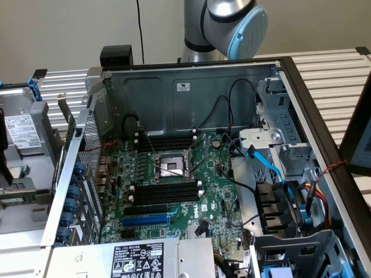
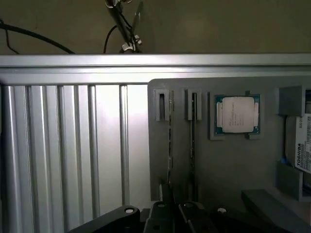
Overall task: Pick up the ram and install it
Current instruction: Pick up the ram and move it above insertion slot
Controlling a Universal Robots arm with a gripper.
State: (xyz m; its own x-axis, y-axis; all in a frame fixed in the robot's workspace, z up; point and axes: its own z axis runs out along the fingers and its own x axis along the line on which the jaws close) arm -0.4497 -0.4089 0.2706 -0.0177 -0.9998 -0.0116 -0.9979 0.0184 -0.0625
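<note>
Two ram sticks stand on edge in the slots of a grey holder tray, one ram stick beside the other ram stick. My gripper hovers right over their near ends, closest to the first stick. In the exterior view the open computer case shows the motherboard with empty black memory slots in front of the CPU socket and more black slots behind it. The robot arm reaches up behind the case.
The grey tray also holds a CPU chip and a hard drive. Ribbed aluminium table lies beside the tray. A blue expansion slot, blue cables and drive bays crowd the case.
</note>
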